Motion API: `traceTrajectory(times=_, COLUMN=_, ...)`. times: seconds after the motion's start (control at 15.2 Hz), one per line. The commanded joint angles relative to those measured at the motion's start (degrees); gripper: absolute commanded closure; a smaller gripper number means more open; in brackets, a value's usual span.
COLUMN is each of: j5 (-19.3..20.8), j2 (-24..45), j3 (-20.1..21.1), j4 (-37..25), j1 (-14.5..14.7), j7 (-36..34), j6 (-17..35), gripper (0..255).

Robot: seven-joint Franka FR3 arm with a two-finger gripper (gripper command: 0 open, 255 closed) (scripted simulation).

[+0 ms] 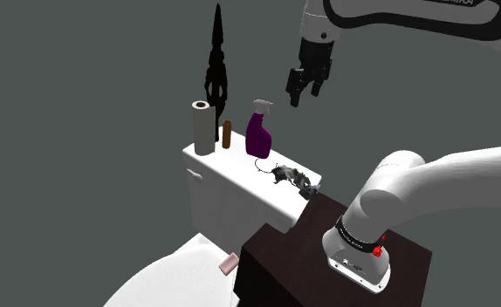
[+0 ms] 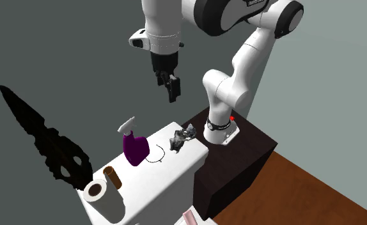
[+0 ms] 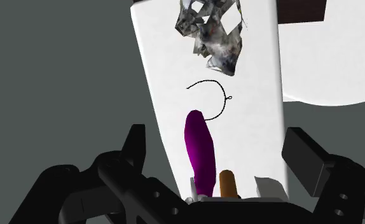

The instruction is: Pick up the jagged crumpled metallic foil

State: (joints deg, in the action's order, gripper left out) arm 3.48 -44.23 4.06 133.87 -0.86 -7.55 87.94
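Jaws were apart, nothing between them; all-black two-finger gripper [image 1: 303, 94] [image 2: 169, 88] [image 3: 218, 147] hung in the air above the flat white toilet-tank lid [image 1: 231, 170] [image 2: 163, 176] [image 3: 257, 114], touching nothing. Off to one side of it on the lid: purple spray bottle with a pale trigger head [image 1: 258, 135] [image 2: 135, 147] [image 3: 200, 149], upright. Just beside that lay a thin black wire loop [image 1: 257, 165] [image 2: 148, 155] [image 3: 206, 81]. Jagged crumpled metallic grey foil [image 1: 292, 179] [image 2: 183, 138] [image 3: 213, 32] sat past the loop at the lid's end nearest the dark brown box stand [image 1: 284, 253] [image 2: 252, 147]. At the far end stood a small brown cylinder [image 1: 227, 133] [image 2: 114, 177] [image 3: 228, 184] and a white paper roll [image 1: 203, 127] [image 2: 102, 195]. Room: plain grey wall, a spiky black shape [image 1: 216, 65] [image 2: 45, 144] behind the tank, a reddish wood floor [image 2: 304, 192].
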Motion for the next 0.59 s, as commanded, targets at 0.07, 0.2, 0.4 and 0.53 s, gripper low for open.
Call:
traceTrajectory(times=0.07, j5=-0.17, j2=-0.20, j3=-0.10, j4=1.96, j1=0.23, j7=0.27, j6=1.23, gripper=0)
traceTrajectory(times=0.2, j5=-0.51, j2=-0.47, j3=-0.28, j4=5.76, j1=0.69, j7=0.81, j6=3.73, gripper=0)
traceTrajectory(times=0.4, j5=-1.02, j2=-0.50, j3=-0.50, j4=11.21, j1=1.37, j7=1.65, j6=7.58, gripper=0)
traceTrajectory(times=0.53, j5=-1.35, j2=-0.24, j3=-0.63, j4=14.67, j1=1.84, j7=2.20, j6=10.26, gripper=0)
